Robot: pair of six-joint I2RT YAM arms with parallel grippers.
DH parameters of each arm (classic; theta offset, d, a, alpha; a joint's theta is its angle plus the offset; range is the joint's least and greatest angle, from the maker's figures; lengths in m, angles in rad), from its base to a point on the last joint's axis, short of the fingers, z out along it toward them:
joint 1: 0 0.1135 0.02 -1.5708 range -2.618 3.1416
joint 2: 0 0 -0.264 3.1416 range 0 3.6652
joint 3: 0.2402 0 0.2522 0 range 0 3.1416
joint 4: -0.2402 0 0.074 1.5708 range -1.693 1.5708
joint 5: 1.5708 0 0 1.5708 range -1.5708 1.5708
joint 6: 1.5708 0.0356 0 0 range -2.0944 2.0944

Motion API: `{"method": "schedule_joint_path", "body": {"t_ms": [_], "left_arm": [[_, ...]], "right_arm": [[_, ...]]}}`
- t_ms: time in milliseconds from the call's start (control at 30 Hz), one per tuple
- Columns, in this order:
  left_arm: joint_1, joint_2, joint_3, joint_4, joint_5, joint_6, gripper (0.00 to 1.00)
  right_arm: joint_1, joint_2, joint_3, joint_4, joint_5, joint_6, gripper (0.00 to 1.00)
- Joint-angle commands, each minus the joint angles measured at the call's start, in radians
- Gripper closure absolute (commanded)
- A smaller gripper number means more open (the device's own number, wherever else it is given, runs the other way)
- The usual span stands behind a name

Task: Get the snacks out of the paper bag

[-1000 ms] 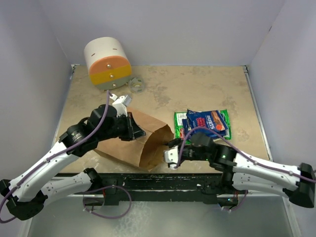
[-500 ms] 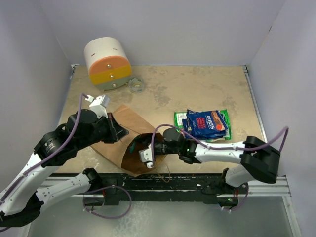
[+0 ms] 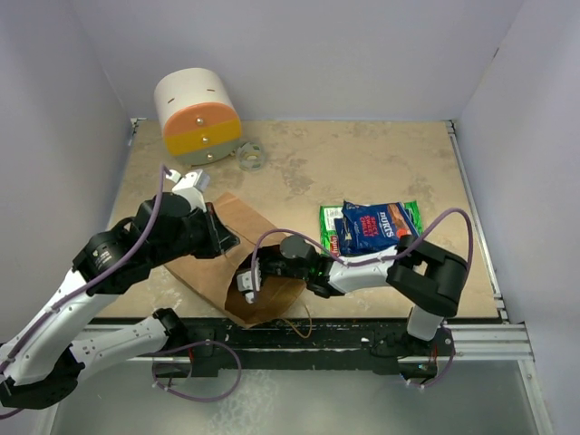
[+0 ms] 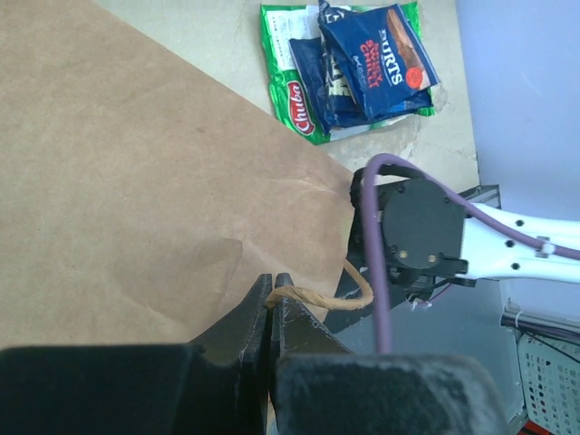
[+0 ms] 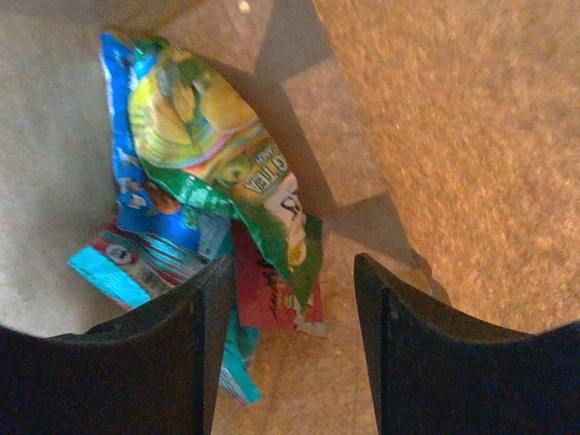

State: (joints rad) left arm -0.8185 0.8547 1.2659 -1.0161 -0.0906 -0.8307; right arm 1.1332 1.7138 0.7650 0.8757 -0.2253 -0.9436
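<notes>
The brown paper bag [image 3: 217, 249] lies on its side, its mouth toward the near edge. My left gripper [image 4: 272, 294] is shut on the bag's twisted paper handle [image 4: 317, 297] and holds the mouth up; it shows in the top view [image 3: 222, 237]. My right gripper [image 3: 249, 279] is open and reaches inside the bag. In the right wrist view it [image 5: 294, 308] is just short of several snacks: a green packet [image 5: 227, 154], a blue one [image 5: 145, 199], a red one [image 5: 267, 294] and a teal one [image 5: 113, 272]. It touches none of them.
A pile of green and dark blue packets [image 3: 372, 227] lies on the table right of the bag, also in the left wrist view [image 4: 358, 68]. A white, orange and yellow cylinder [image 3: 198, 118] and a tape roll [image 3: 251, 156] stand at the back left. Walls enclose the table.
My right gripper has moved left from outside the bag's mouth into the bag. My left gripper has shifted left with the handle, and the mouth has opened.
</notes>
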Motion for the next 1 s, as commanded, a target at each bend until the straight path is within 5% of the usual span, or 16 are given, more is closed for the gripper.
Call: {"method": "schedule_joint_path", "body": {"t_ms": [0,667,733,833,967], "left_arm": [[0.001,-0.011,0.053,0.019,-0.003,-0.002,1.00],[0.001,-0.024,0.090,-0.087,-0.047,-0.015,1.00],[0.001,-0.025,0.094,-0.095,-0.058,-0.016,1.00],[0.001,-0.026,0.102,-0.107,-0.074,-0.021,1.00],[0.001,-0.035,0.104,-0.130,-0.111,-0.052,1.00]], "right_arm": [[0.005,0.038,0.057,0.100,0.123,-0.100,0.42],[0.004,0.326,0.342,0.052,0.105,-0.142,0.50],[0.004,0.343,0.361,0.069,0.114,-0.139,0.56],[0.005,0.358,0.388,0.087,0.123,-0.091,0.87],[0.004,0.315,0.384,0.089,0.129,-0.049,1.00]]}}
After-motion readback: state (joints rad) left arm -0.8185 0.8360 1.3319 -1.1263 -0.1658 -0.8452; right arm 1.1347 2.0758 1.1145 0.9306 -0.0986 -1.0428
